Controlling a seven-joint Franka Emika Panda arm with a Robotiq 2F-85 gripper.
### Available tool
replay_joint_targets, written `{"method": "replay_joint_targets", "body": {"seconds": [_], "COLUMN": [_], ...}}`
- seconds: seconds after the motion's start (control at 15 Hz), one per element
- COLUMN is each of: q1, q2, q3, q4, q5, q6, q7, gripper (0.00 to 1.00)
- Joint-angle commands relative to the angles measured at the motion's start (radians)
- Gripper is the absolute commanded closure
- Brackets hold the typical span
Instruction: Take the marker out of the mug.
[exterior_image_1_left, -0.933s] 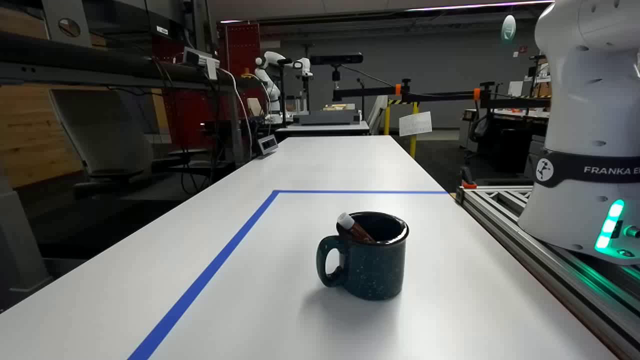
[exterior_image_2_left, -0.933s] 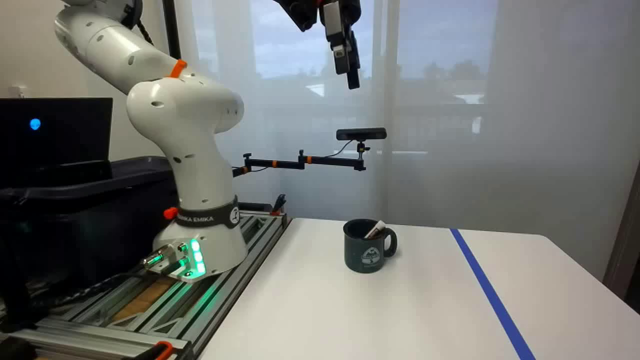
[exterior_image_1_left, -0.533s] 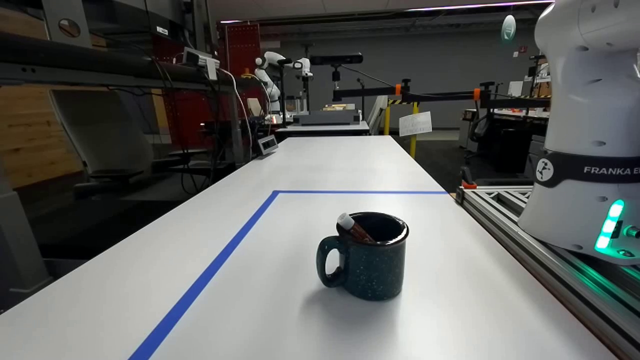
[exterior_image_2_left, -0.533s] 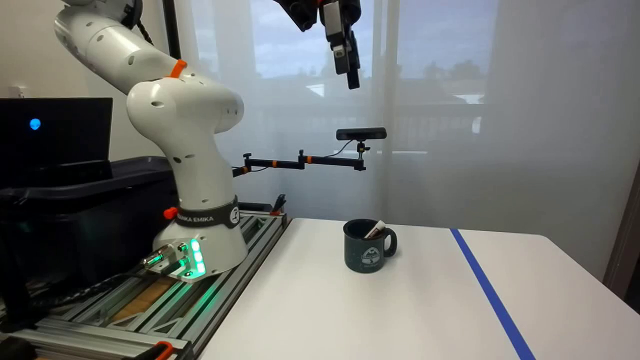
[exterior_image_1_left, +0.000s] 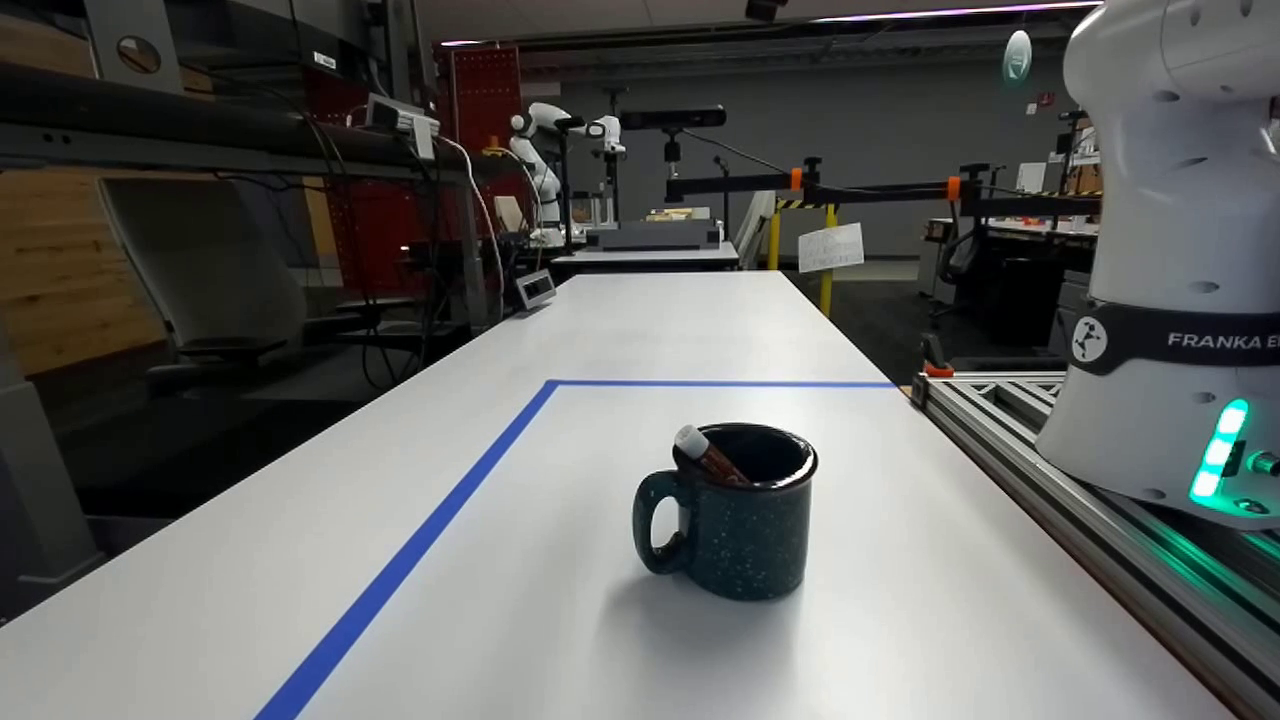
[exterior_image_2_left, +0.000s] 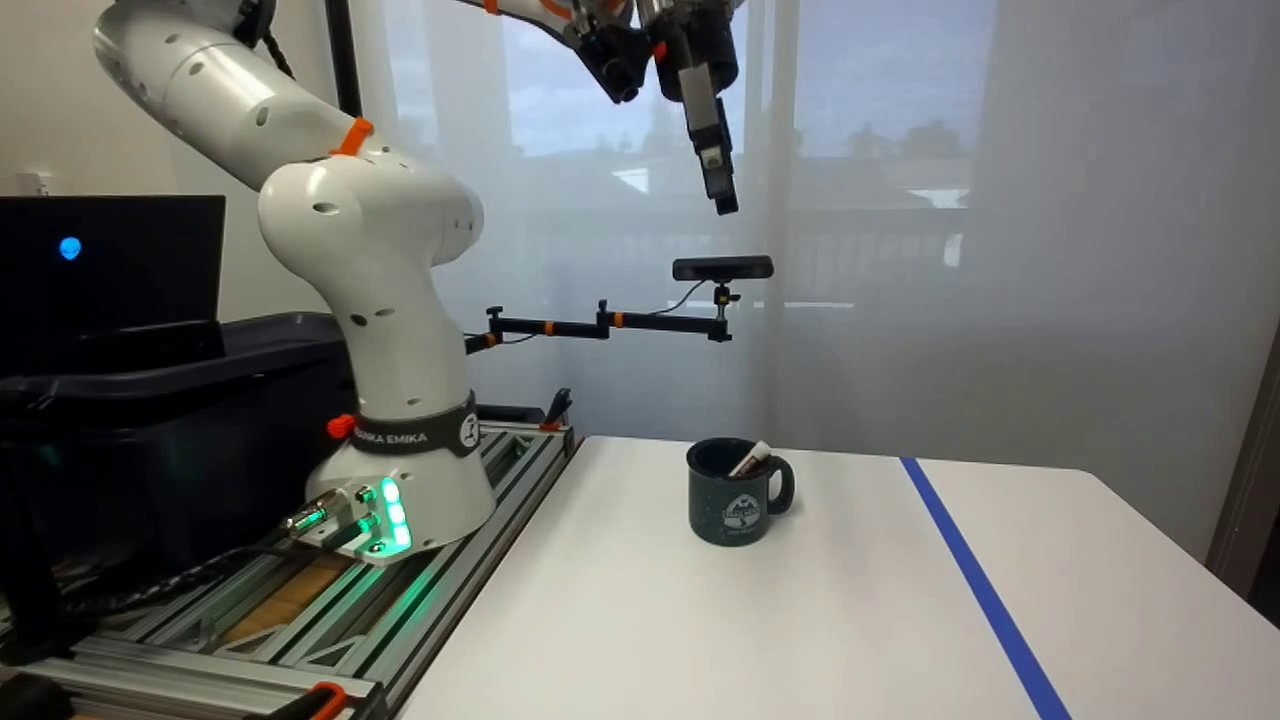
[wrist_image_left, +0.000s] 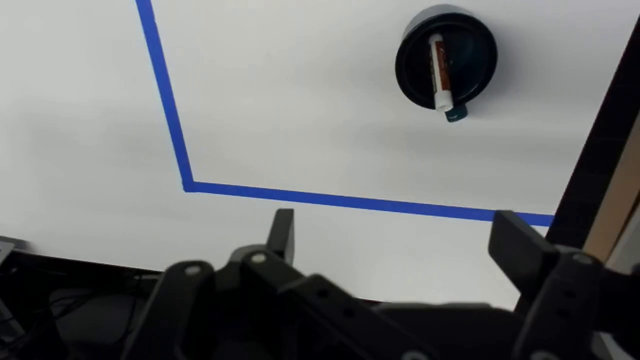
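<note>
The dark teal mug (exterior_image_1_left: 750, 545) stands upright on the white table, also in an exterior view (exterior_image_2_left: 712, 515) and the wrist view (wrist_image_left: 475, 60). The red-brown and white marker (exterior_image_1_left: 712, 458) leans inside it, its white end sticking out over the rim on the handle side. The marker also shows in an exterior view (exterior_image_2_left: 750, 459) and the wrist view (wrist_image_left: 440, 72); its lower end is hidden in exterior views. My gripper (exterior_image_2_left: 725, 205) hangs high above the table and the mug. In the wrist view the gripper (wrist_image_left: 394, 215) is wide open and empty, with mug and marker beyond the fingertips.
Blue tape (exterior_image_1_left: 430, 535) marks lines on the white table (exterior_image_2_left: 850, 620). A camera on a jointed arm (exterior_image_2_left: 722, 268) stands behind the mug. The robot's metal rail frame (exterior_image_2_left: 480, 560) runs along the table's edge.
My gripper has come down and moved slightly right in an exterior view, and a dark piece now shows at the top edge of an exterior view. The mug and marker have not moved.
</note>
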Motion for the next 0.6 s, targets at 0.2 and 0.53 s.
{"method": "replay_joint_targets", "body": {"seconds": [0.2,0.53], "q1": [0.124,0.130], "q2": [0.158,0.267], "q3": [-0.027,-0.068], "q4": [-0.042,-0.038], "q5": [0.097,0.134], "q6": [0.213,0.255], "q7": [-0.083,-0.123], "gripper": [0.00,0.00]}}
